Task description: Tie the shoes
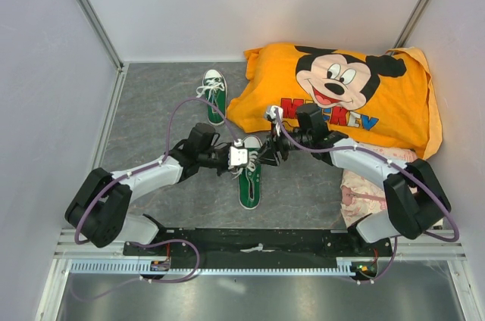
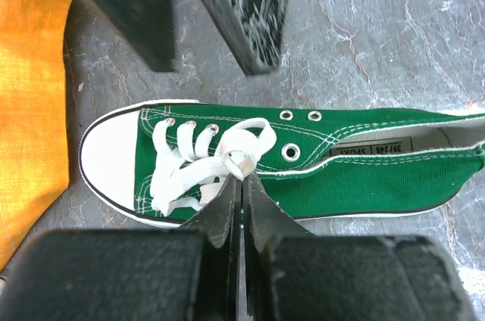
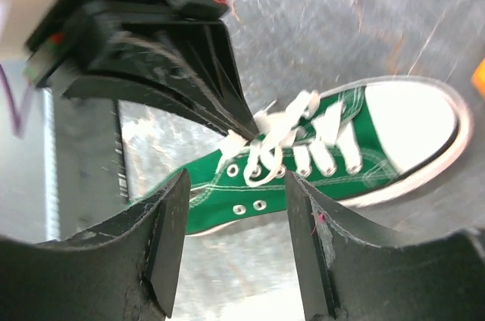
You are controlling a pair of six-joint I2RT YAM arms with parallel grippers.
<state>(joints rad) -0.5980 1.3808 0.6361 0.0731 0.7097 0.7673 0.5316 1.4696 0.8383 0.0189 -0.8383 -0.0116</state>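
Recorder: Top view, shoes?

Observer: Both arms reach over the near shoe, which lies on the grey surface directly beneath the fingers. The far shoe lies well beyond them, beside the orange pillow. The left fingers and right fingers meet almost tip to tip above the lacing. Cannot tell either grip from here.

Recorder: Left wrist?

Observer: Sharp view. The left fingers are pressed together, clamped on a loop of white lace at their tips. The near shoe lies crosswise just past those tips, white toe cap to the left. The pillow edge sits further left. The right fingers hang beyond the shoe, spread apart, nothing held between them.

Recorder: Right wrist?

Observer: Blurred. The right fingers stand apart and grip nothing. The near shoe shows below, through the gap between them, toe to the right. The left fingers come in from the upper left, tips pinching the lace above the eyelets.
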